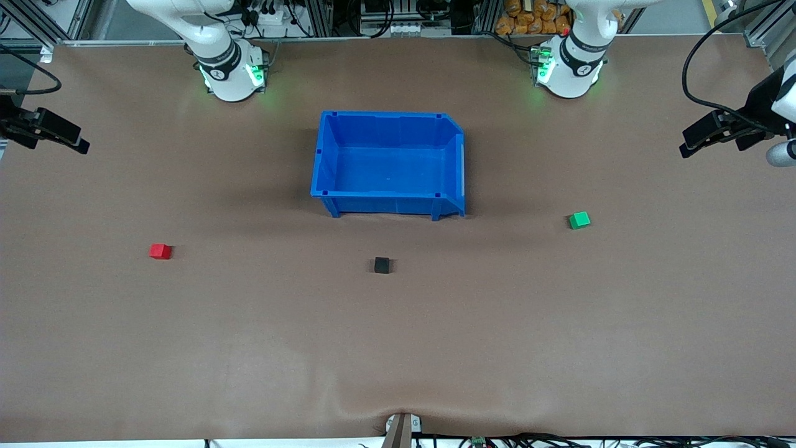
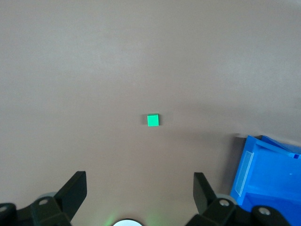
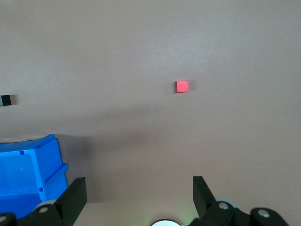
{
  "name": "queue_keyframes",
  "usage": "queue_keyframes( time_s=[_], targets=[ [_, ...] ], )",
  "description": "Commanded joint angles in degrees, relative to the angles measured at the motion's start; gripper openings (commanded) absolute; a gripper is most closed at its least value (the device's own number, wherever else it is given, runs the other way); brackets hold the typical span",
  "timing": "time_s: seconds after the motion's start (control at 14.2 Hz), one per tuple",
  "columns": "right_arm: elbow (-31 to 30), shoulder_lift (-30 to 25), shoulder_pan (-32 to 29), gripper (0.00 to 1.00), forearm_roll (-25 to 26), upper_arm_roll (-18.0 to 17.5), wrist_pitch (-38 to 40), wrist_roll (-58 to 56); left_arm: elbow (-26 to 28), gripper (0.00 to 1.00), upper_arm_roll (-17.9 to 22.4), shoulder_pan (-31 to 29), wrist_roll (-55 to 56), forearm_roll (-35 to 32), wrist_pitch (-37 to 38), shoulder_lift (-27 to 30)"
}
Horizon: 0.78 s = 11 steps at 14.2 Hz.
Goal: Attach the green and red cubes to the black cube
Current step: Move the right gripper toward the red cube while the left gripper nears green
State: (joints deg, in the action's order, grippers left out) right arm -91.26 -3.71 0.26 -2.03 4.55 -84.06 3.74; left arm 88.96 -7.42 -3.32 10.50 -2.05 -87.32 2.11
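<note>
The black cube [image 1: 382,266] sits on the brown table nearer to the front camera than the blue bin; it also shows at the edge of the right wrist view [image 3: 5,100]. The red cube [image 1: 160,251] [image 3: 182,86] lies toward the right arm's end. The green cube [image 1: 579,220] [image 2: 153,120] lies toward the left arm's end. My left gripper [image 1: 684,149] [image 2: 140,181] is open and empty, held up over the table at its own end, well apart from the green cube. My right gripper [image 1: 84,147] [image 3: 139,183] is open and empty, held up over its end, well apart from the red cube.
An empty blue bin [image 1: 385,114] stands mid-table between the arm bases; a corner shows in the left wrist view [image 2: 268,174] and the right wrist view [image 3: 28,141]. The brown table top is flat at the front edge [image 1: 398,410].
</note>
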Motion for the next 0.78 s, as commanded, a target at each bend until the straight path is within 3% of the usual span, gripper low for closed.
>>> queue_keyframes(
  time_s=[0.0, 0.71],
  targets=[
    [-1.11, -1.03, 0.61, 1.00, 0.27, 0.02, -0.84, 0.13, -1.51, 1.00, -0.23, -0.02, -1.19, -0.41, 0.57, -0.79],
    [-1.02, -0.15, -0.26, 1.00, 0.00, 0.11, -2.69, -6.02, -1.60, 1.00, 0.12, -0.80, -1.01, -1.11, 1.36, -0.88]
  ],
)
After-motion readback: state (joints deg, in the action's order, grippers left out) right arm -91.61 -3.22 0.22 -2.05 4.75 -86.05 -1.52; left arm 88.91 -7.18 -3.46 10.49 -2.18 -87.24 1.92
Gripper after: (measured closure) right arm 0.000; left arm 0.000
